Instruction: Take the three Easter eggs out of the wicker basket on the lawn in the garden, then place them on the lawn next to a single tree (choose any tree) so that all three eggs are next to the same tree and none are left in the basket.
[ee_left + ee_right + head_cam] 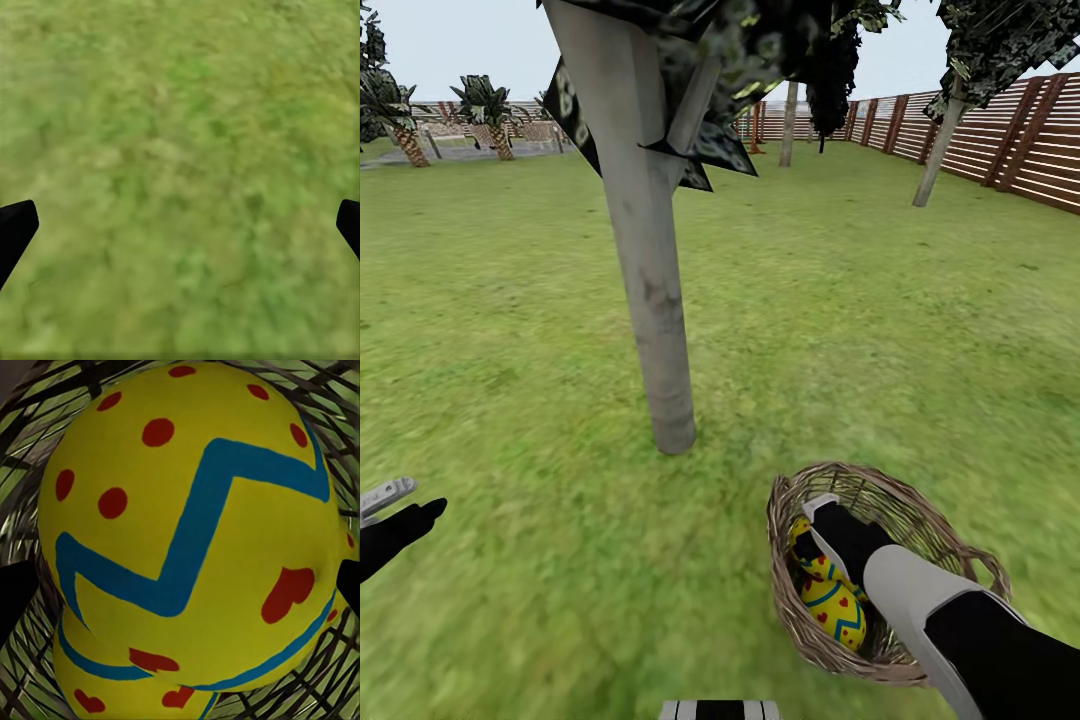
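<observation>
Right gripper [822,530] is deep in the wicker basket [970,560] at five o'clock from the tree [655,330], fingers spread around the top Easter egg [195,525] directly ahead, not yet closed, while my left gripper [400,520] hangs open.

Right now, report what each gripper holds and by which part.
Left gripper is open over bare lawn, holding nothing. Right gripper is down in the wicker basket, fingers flanking an Easter egg at its widest part; whether it grips cannot be told.
</observation>
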Controlling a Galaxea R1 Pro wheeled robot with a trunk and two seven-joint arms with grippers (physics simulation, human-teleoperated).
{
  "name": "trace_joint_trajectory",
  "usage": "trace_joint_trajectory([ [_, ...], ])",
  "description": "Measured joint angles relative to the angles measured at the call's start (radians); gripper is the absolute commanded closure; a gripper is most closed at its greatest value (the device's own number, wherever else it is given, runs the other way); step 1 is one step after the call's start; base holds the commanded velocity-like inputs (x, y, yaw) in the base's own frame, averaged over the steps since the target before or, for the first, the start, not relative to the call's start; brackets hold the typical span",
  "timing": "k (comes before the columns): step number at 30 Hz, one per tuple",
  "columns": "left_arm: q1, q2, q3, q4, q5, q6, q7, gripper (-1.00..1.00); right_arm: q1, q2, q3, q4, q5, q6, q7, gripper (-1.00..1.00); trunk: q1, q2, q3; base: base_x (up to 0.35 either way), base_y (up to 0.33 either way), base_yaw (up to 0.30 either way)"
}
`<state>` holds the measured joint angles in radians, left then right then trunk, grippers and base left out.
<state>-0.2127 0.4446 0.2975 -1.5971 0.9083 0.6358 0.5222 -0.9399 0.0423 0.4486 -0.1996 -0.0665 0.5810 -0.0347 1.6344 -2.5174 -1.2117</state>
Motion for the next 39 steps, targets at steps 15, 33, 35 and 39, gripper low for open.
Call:
trace_joint_trajectory([
  [15,0.0,0.0,0.001,0.0,0.0,0.0,0.001,-1.0,-0.006,-0.002,0.0,0.0,0.0,0.0,0.0,-1.0,0.001,-0.001,-0.012,0.0,0.0,0.0],
  [33,0.0,-0.001,0.001,0.0,0.0,-0.001,0.002,-1.0,-0.014,-0.006,0.002,0.001,0.006,-0.001,-0.005,-1.0,0.004,-0.002,-0.031,0.0,0.0,0.0],
  [35,0.0,-0.001,0.001,0.0,0.0,-0.001,0.002,-1.0,-0.013,-0.006,0.003,0.002,0.006,-0.002,-0.005,-1.0,0.003,-0.002,-0.031,0.0,0.0,0.0],
  [39,0.0,-0.001,0.001,0.0,0.0,-0.001,0.001,-1.0,-0.013,-0.007,0.002,0.002,0.006,-0.003,-0.005,-1.0,0.003,-0.002,-0.031,0.0,0.0,0.0],
])
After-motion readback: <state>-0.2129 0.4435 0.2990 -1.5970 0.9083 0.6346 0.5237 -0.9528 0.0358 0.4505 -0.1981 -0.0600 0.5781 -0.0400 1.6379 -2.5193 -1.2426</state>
